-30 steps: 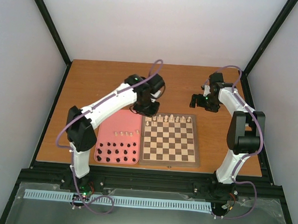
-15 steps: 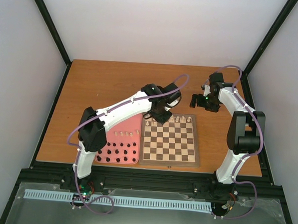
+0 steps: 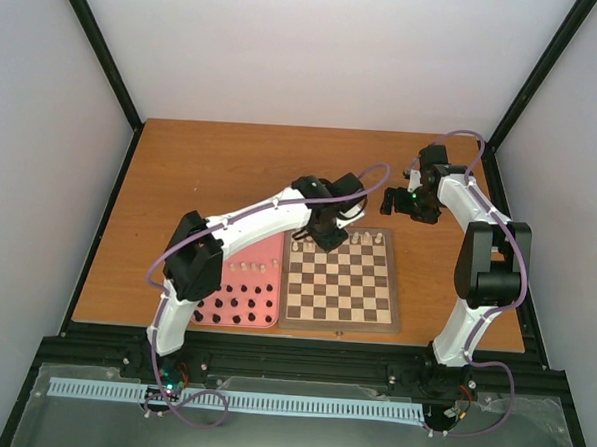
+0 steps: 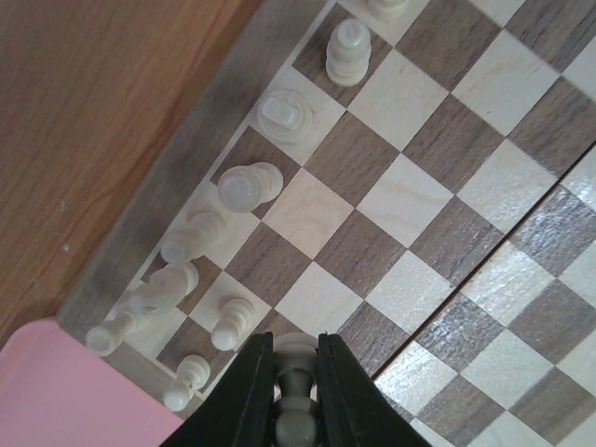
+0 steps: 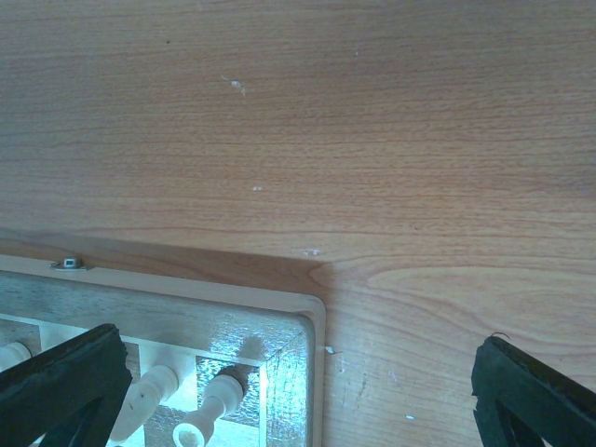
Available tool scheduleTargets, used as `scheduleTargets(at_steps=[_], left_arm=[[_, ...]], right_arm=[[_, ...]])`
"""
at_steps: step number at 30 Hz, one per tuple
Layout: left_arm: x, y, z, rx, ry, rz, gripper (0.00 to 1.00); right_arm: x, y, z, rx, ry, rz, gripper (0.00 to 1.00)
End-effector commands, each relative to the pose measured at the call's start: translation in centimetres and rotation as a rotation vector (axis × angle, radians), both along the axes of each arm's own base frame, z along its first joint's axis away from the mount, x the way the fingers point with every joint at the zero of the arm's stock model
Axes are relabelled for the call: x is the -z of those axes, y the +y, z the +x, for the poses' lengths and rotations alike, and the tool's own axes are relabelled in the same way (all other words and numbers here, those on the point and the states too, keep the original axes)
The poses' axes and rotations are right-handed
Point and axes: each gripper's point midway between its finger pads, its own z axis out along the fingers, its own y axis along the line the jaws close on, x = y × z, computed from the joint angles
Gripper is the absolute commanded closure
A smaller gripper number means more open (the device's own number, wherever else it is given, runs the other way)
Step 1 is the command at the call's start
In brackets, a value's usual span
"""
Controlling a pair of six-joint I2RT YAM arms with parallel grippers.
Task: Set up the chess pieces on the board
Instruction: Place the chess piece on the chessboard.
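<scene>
One arm (image 3: pixel 259 214), the left, stretches over the worktop (image 3: pixel 211 169) to the board's (image 3: pixel 337 286) far edge, seen from above. Left wrist: left fingers (image 4: pixel 250 396) pinch a cream chess piece (image 4: pixel 295 358) over the board. Right wrist: right fingers (image 5: pixel 65 382) gape empty beside its corner

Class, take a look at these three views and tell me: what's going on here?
Two robot arms are setting up a chessboard. The left gripper is shut on a cream-white pawn, holding it over the board's far left corner, where white pieces line the far edge. More white pawns and the black pieces wait on the pink tray. The right gripper hangs open and empty by the far right corner.
</scene>
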Motion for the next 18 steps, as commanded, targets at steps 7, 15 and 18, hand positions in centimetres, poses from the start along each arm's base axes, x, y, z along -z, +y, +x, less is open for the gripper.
scheduleTargets(at_steps=[7, 15, 18], left_arm=[[2.1, -1.3, 0.1, 0.060, 0.008, 0.013, 0.87], [3.4, -1.0, 0.2, 0.056, 0.008, 0.037, 0.87], [3.6, -0.8, 0.0, 0.055, 0.007, 0.040, 0.87]], right_arm=[[-0.6, -0.3, 0.8, 0.000, -0.025, -0.005, 0.00], [-0.6, -0.7, 0.9, 0.016, -0.027, -0.029, 0.00], [-0.6, -1.1, 0.9, 0.031, -0.034, -0.043, 0.00]])
